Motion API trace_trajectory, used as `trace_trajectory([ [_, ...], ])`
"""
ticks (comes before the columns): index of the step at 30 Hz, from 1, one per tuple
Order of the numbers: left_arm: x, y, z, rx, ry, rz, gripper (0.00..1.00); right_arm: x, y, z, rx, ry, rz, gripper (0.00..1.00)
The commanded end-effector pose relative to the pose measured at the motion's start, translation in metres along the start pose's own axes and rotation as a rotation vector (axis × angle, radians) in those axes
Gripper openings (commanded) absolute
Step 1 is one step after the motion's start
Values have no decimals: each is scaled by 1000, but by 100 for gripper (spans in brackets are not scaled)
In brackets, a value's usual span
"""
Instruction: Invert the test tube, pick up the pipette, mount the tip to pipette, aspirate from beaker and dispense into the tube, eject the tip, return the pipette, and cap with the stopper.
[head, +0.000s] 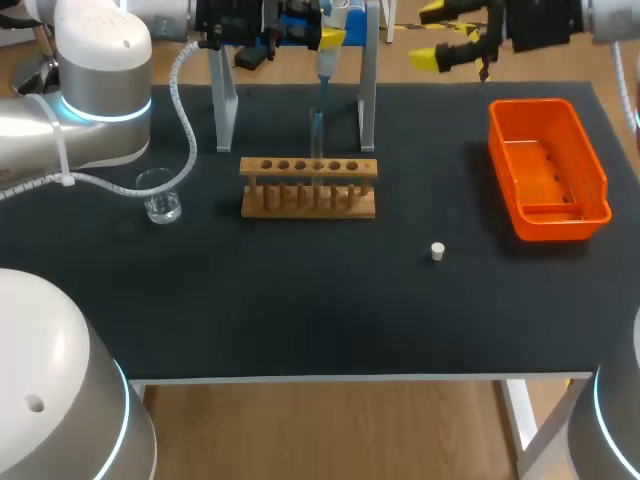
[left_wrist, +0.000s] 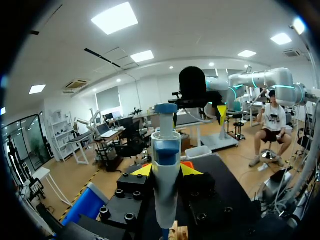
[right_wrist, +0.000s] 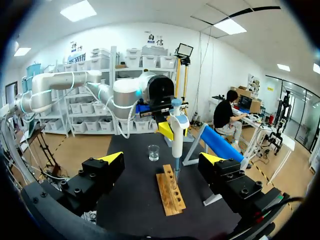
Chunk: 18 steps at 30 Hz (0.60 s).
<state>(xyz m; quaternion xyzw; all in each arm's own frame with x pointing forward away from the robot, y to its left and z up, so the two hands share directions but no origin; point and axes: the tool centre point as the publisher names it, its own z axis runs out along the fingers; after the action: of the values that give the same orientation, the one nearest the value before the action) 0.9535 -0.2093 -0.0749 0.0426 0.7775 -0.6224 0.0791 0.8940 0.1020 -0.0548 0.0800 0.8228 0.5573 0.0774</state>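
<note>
Upright, pipette (left_wrist: 166, 150) between left gripper (left_wrist: 166, 171) fingers (left_wrist: 142, 171)

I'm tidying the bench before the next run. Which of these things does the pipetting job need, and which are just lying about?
Needed: pipette, beaker, stopper, wooden rack, stand.
Not named in the task: orange bin, though it may catch spent tips.

The white-and-blue pipette (left_wrist: 166, 175) is hanging upright, its tip pointing down over the wooden rack (head: 308, 187). A clear beaker (head: 160, 196) is standing left of the rack. A small white stopper (head: 437, 251) is lying well apart, right of it.
</note>
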Motion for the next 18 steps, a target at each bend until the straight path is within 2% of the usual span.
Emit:
trace_trajectory([
  [1,0,0,-1,2,1,2,0,-2,2,-3,11,7,1,100],
  [11,0,0,-1,2,1,2,0,-2,2,-3,11,7,1,100],
  [18,0,0,-1,2,1,2,0,-3,32,4,2,10,42,100],
])
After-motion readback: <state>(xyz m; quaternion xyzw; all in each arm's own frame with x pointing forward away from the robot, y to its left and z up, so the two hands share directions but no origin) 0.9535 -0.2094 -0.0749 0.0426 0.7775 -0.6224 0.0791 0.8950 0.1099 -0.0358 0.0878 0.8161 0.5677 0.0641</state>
